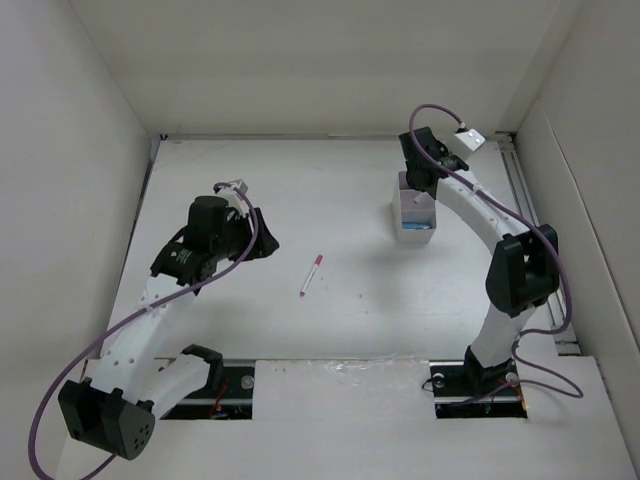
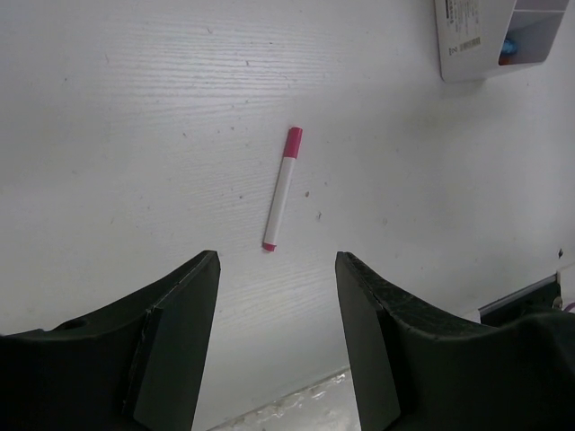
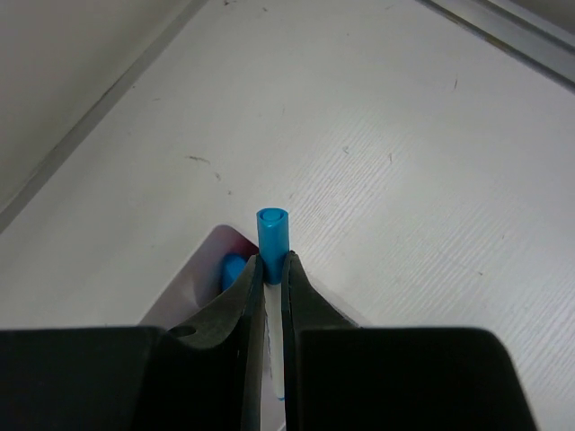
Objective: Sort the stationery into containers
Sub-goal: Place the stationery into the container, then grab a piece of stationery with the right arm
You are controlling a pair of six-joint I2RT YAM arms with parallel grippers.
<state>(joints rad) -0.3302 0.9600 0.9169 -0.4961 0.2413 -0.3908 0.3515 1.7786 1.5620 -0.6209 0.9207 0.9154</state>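
A white pen with a pink cap lies alone mid-table; in the left wrist view it lies just ahead of my open, empty left gripper. The white box stands at the back right, with blue items inside; its corner shows in the left wrist view. My right gripper is shut on a white pen with a blue cap, held over the box. Another blue piece lies in the box under it.
White walls enclose the table on the left, back and right. A metal rail runs along the right edge. The arm bases sit at the near edge.
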